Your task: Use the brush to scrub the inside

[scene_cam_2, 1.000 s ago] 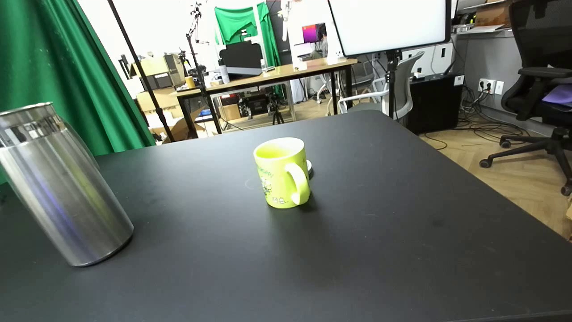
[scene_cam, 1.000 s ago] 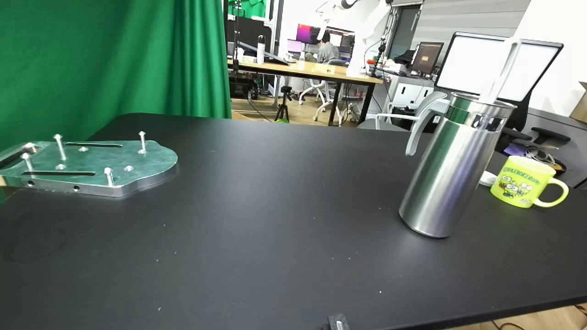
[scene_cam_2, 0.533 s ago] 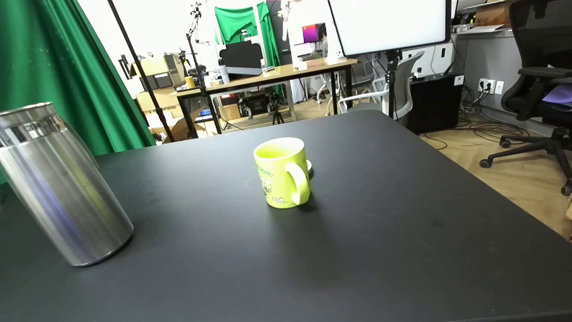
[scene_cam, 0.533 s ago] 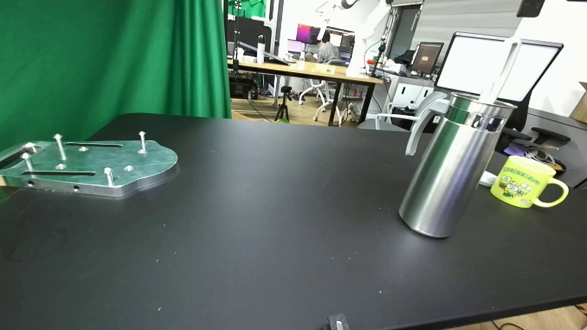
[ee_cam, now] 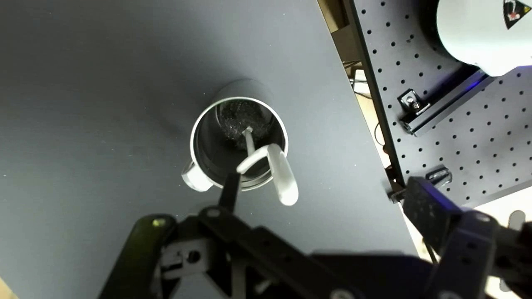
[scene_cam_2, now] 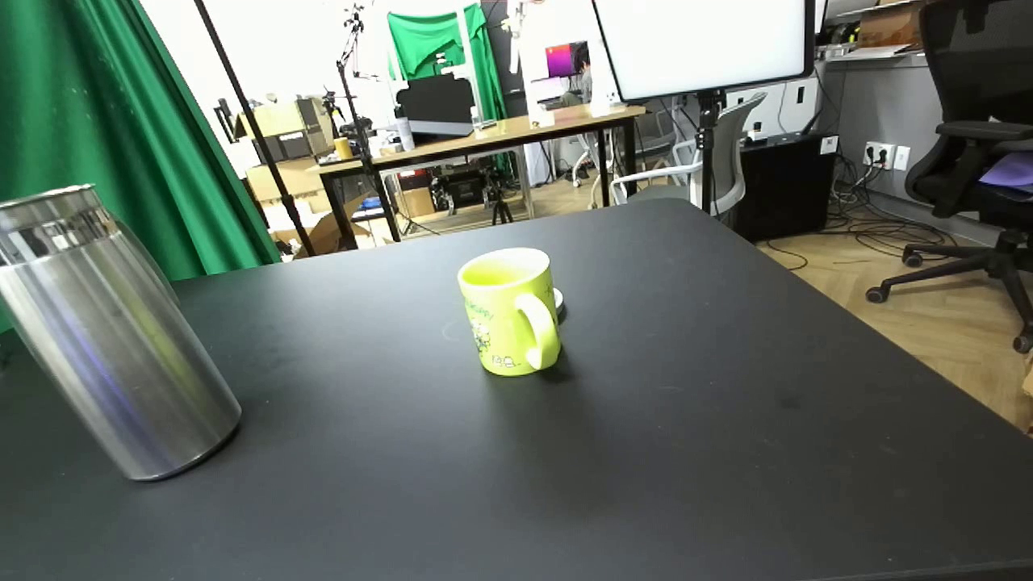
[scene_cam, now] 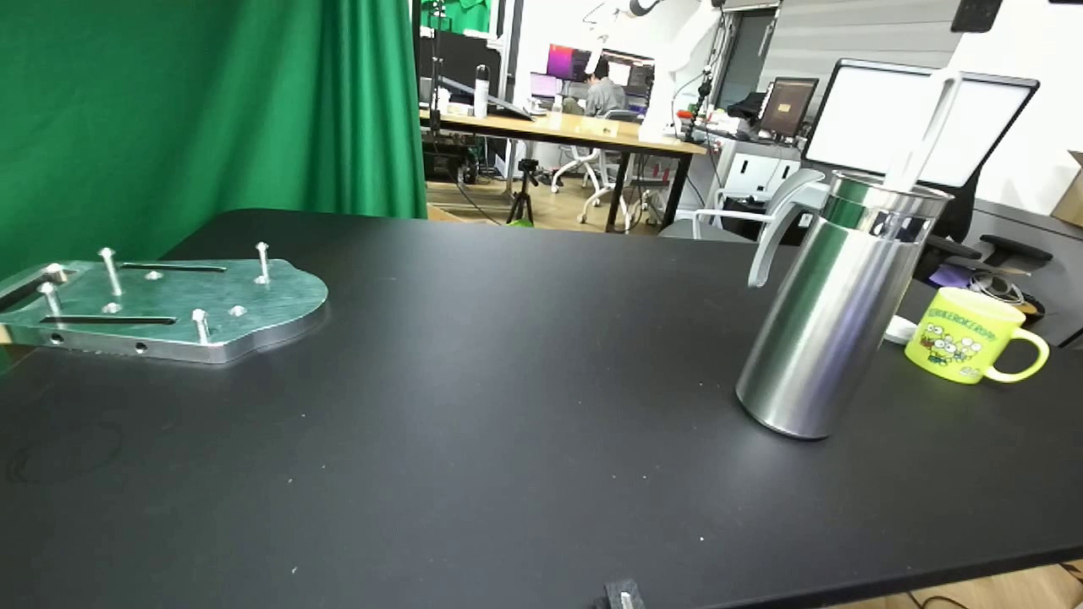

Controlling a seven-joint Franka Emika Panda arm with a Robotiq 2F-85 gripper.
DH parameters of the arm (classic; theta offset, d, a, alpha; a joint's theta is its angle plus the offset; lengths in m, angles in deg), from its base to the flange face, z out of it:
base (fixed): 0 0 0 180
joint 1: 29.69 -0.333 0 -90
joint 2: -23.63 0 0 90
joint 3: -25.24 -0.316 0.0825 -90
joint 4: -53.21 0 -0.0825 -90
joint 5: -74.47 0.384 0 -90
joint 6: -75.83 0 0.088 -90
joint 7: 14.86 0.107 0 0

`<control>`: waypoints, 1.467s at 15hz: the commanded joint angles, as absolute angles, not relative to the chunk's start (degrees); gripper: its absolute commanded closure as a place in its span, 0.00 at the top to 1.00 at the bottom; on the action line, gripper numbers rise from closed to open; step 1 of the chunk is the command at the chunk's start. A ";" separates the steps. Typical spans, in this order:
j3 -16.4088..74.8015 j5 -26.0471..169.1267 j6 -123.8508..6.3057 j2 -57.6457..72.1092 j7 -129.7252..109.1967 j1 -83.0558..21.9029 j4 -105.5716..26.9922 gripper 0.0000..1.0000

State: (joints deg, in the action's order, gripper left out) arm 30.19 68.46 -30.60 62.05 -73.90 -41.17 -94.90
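Observation:
A tall brushed-steel flask (scene_cam: 825, 321) with a grey handle stands on the black table; it also shows in an exterior view (scene_cam_2: 121, 355). A white-handled brush (scene_cam: 929, 131) stands in it, handle leaning out over the rim. In the wrist view, the brush's hooked handle (ee_cam: 282, 174) shows and its dark bristles sit down in the flask's inside (ee_cam: 218, 153). My gripper (ee_cam: 329, 197) is open and empty. Its left finger (ee_cam: 231, 191) appears close beside the handle; contact cannot be told. The right finger is far off. A dark fingertip (scene_cam: 976, 14) shows above the brush.
A lime-green mug (scene_cam_2: 504, 319) stands near the flask, with a small white round thing (scene_cam: 899, 330) behind it. A metal plate with upright bolts (scene_cam: 186, 296) is at the table's far left in an exterior view. A perforated board (ee_cam: 478, 137) lies beyond the table edge.
Dark gripper tips have come into the top right of an exterior view and then shifted very slightly left. The flask, brush and mug have not moved.

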 commanded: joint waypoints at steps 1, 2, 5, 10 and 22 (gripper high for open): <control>29.63 66.50 -29.94 60.12 -79.03 -41.67 -94.66 1.00; 29.56 66.00 -30.05 59.53 -80.99 -41.81 -94.71 1.00; 28.28 64.04 -30.89 58.17 -83.35 -41.22 -95.25 1.00; 26.82 63.32 -39.50 57.99 -80.32 -40.20 -98.08 1.00; 27.26 66.40 -45.64 58.14 -78.46 -39.30 -102.01 0.75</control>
State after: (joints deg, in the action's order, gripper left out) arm 27.27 65.16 -44.57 57.42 -81.09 -39.35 -100.98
